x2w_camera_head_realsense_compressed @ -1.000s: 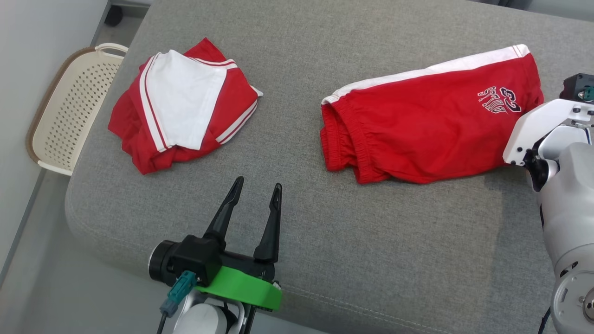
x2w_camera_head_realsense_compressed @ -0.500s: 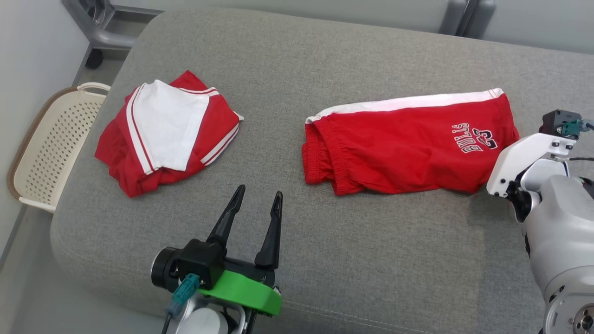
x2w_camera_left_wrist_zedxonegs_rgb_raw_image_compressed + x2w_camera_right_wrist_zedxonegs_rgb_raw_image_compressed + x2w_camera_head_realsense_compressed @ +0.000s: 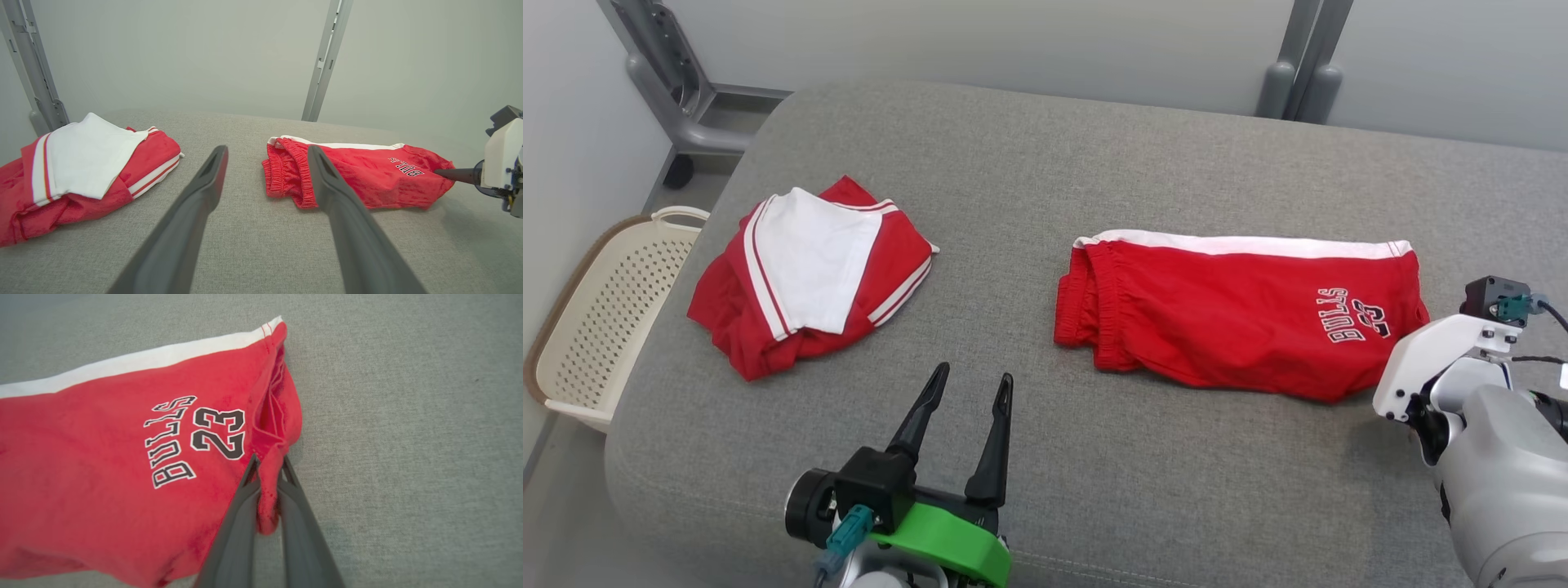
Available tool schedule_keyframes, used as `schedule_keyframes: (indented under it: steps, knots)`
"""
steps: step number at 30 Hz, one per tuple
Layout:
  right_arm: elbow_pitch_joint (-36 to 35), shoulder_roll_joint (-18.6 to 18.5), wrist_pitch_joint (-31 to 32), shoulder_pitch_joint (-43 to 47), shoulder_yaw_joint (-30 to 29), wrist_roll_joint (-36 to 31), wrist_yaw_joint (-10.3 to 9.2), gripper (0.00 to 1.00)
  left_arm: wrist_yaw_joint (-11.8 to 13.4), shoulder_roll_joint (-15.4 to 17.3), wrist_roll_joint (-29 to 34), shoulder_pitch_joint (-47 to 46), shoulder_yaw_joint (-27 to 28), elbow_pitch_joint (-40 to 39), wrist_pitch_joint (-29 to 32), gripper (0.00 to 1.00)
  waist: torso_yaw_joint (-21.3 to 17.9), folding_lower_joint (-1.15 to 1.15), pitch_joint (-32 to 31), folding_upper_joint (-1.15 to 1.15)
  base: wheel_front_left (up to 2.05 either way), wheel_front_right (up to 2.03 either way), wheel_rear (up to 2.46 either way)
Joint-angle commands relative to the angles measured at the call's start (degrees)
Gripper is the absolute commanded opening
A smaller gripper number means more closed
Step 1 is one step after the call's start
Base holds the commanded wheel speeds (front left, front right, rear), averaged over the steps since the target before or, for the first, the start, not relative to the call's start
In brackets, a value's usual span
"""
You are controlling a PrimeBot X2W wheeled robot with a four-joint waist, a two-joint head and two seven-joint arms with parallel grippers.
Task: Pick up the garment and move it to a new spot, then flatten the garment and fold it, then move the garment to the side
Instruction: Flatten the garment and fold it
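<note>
The garment (image 3: 1233,318) is a pair of red shorts with a white side stripe and "BULLS 23" print, lying flat across the grey cushion (image 3: 1094,457). My right gripper (image 3: 269,461) is shut on the garment's near right hem corner, the cloth pinched between its fingers (image 3: 237,522). From the left wrist view the right gripper (image 3: 441,172) meets the garment (image 3: 367,179) at its right end. My left gripper (image 3: 974,376) hovers open over the near middle of the cushion, left of the waistband, with nothing between its fingers (image 3: 192,212).
A second red and white garment (image 3: 809,278) lies folded at the cushion's left. A cream perforated basket (image 3: 596,327) stands on the floor past the left edge. Grey metal frame posts (image 3: 1290,65) rise behind the cushion.
The head camera has tilted up, showing the wall behind. My right gripper has drawn the shorts' leg end nearer, so they lie straighter across the cushion. The left gripper stays open in place.
</note>
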Motion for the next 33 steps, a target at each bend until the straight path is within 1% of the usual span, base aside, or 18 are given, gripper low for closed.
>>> schedule_keyframes:
  steps: [1, 2, 5, 10, 13, 15, 19, 22, 25, 27, 31, 32, 33]
  knots:
    - [-0.2, -0.2, -0.2, 1.1, 0.2, 0.3, -0.07, 0.01, 0.2, 0.4, -0.5, 0.9, -0.1, -0.1, 0.2, 1.0, -0.5, 0.0, -0.9, 0.0, 0.0, 0.0, 0.0]
    - [-0.2, 0.1, -0.2, 1.5, 0.3, 0.5, -0.07, 1.0, 0.2, 0.6, -0.5, 1.0, -0.2, -0.3, 0.3, 1.0, -0.7, 0.0, -1.1, 0.0, 0.0, 0.0, 0.0]
    - [-0.3, 0.5, 0.2, 3.0, 0.8, 0.3, -0.07, 1.0, 0.4, 0.8, -0.3, 1.3, -0.4, -0.5, 0.6, 1.0, -1.1, 0.0, -1.8, 0.0, 0.0, 0.0, 0.0]
    - [-2.4, 1.0, -2.7, 6.2, 1.3, -0.9, -0.07, 1.0, 1.0, 1.1, -0.3, 2.2, -0.6, -0.2, 0.9, 1.0, -1.9, 0.0, -3.8, 0.0, 0.0, 0.0, 0.0]
    - [-4.6, 2.3, -7.6, 7.7, 1.8, -0.2, -0.07, 1.0, 2.7, 1.5, -0.6, 3.3, 0.2, 0.4, 1.9, 1.0, -2.8, 0.0, -5.1, 0.0, 0.0, 0.0, 0.0]
    - [-5.9, 3.4, -11.7, 8.4, 2.9, 1.7, -0.08, 1.0, 4.1, 1.8, -0.1, 3.6, 0.7, 0.5, 2.6, 1.0, -3.4, 0.0, -5.6, 0.0, 0.0, 0.0, 0.0]
    - [-9.1, 4.9, -15.4, 10.4, 8.6, 3.9, -0.07, 1.0, 7.0, 2.2, -0.9, 4.8, 2.8, 0.8, 3.6, 1.0, -4.9, 0.0, -6.7, 0.0, 0.0, 0.0, 0.0]
    - [-14.2, 5.3, -16.1, 13.1, 14.2, 6.2, -0.07, 1.0, 8.3, 3.1, -1.2, 5.6, 4.4, 1.2, 3.3, 1.0, -6.2, 0.0, -7.5, 0.0, 0.0, 0.0, 0.0]
    - [-23.9, 5.5, -16.1, 17.8, 20.0, 9.4, -0.07, 1.0, 9.1, 4.1, -0.6, 5.9, 5.4, 1.8, 2.4, 1.0, -7.3, 0.0, -8.0, 0.0, 0.0, 0.0, 0.0]
    - [-30.4, 5.5, -16.1, 21.4, 23.5, 12.5, -0.07, 1.0, 9.1, 4.8, -1.2, 6.4, 6.2, 2.3, 1.9, 1.0, -8.0, 0.0, -8.3, 0.0, 0.0, 0.0, 0.0]
    - [-41.5, 5.5, -16.1, 28.1, 27.8, 15.6, -0.07, 1.0, 9.1, 6.1, -1.6, 6.9, 7.6, 3.4, 0.9, 1.0, -9.3, 0.0, -8.6, 0.0, 0.0, 0.0, 0.0]
    - [-41.5, 5.5, -16.1, 28.1, 27.8, 15.6, -0.07, 1.0, 9.1, 6.1, -1.6, 6.9, 7.6, 3.4, 0.9, 1.0, -9.3, 0.0, -8.6, 0.0, 0.0, 0.0, 0.0]
    - [-43.4, 5.5, -16.1, 29.5, 28.2, 16.2, -0.07, 1.0, 9.1, 6.3, -1.8, 7.1, 8.0, 3.6, 0.6, 1.0, -9.6, 0.0, -8.6, 0.0, 0.0, 0.0, 0.0]
